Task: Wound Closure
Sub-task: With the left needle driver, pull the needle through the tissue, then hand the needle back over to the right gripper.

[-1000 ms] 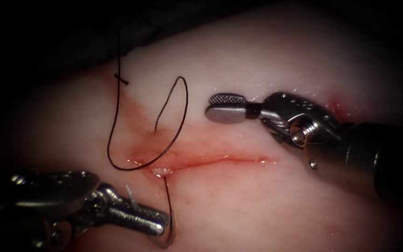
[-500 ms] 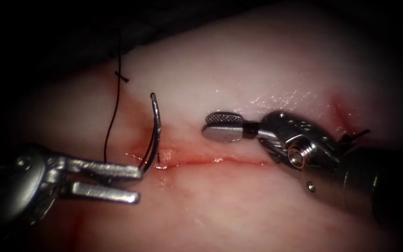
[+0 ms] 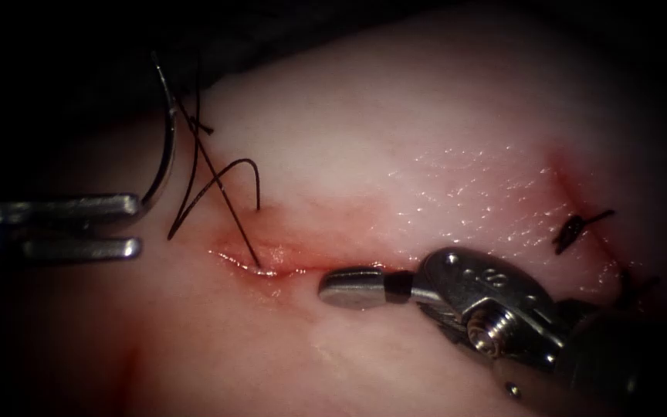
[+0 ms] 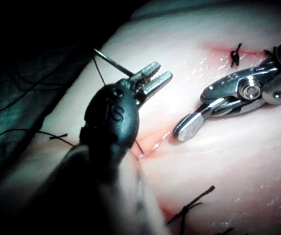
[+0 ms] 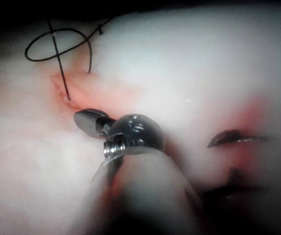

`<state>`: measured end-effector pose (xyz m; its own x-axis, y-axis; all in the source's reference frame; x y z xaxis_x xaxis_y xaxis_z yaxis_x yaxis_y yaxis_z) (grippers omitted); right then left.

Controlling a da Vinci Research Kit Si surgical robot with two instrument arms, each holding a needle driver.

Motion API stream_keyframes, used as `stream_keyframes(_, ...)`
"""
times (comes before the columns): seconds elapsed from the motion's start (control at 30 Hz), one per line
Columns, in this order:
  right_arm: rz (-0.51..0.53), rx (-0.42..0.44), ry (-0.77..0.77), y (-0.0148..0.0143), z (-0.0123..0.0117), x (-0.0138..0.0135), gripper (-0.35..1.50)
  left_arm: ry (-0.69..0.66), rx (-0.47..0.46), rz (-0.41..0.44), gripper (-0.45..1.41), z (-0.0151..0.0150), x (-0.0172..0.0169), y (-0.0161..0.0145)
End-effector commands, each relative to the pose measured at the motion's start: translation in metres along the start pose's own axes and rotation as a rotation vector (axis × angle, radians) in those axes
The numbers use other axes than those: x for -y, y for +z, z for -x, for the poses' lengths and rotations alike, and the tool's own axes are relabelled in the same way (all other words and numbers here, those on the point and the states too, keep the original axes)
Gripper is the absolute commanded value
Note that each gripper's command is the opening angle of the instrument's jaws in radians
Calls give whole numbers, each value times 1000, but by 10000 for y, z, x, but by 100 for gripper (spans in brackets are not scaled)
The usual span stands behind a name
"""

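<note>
Steel jaws of the left tool [image 3: 129, 225] are seen in the endoscope view well left of the cut [image 3: 326, 266], parted, with the curved needle [image 3: 165, 143] touching the upper jaw near its pointed end (a firm grip cannot be confirmed) and clear of the tissue [image 3: 395, 123]. Thread [image 3: 218, 185] is looped from the needle into the cut's left end. The right tool [image 3: 353, 286] is laid closed and empty on the cut. In the left wrist view, the needle is crossed by the left tool's jaws. In the right wrist view, the right tool [image 5: 89, 120] is seen beside the thread's entry.
</note>
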<state>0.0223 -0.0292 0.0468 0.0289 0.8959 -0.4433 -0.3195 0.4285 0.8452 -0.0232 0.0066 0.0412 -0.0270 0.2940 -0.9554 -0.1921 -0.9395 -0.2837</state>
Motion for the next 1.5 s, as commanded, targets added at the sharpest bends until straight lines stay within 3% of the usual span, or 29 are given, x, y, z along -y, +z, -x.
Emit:
stream_keyframes(0.03,-2,-6,-14,15,-12,4,-3,10,1,5,-45,2,4,9)
stream_keyframes(0.37,-44,-52,96,3,-49,31,10,83,43,17,-45,54,-15,50)
stream_keyframes(0.6,-72,-64,231,-19,-91,45,54,188,82,32,-45,103,-15,70)
stream_keyframes(0.7,-92,-78,343,-22,-101,42,93,241,105,22,-45,107,-18,70)
stream_keyframes(0.73,-93,-78,424,-23,-103,41,93,272,118,12,-45,107,-19,70)
stream_keyframes(0.8,-91,-72,443,-22,-105,40,93,301,130,3,-45,107,-20,70)
stream_keyframes(0.9,-31,-55,475,-19,-110,37,113,371,174,-27,-45,105,-22,71)
stream_keyframes(1.03,3,-28,499,-11,-112,37,111,448,240,-71,-45,101,-26,75)
stream_keyframes(1.13,89,-21,495,0,-115,41,106,493,337,-134,-45,100,-29,81)
stream_keyframes(1.5,178,-66,415,28,-126,46,103,521,424,-175,-45,101,-36,89)
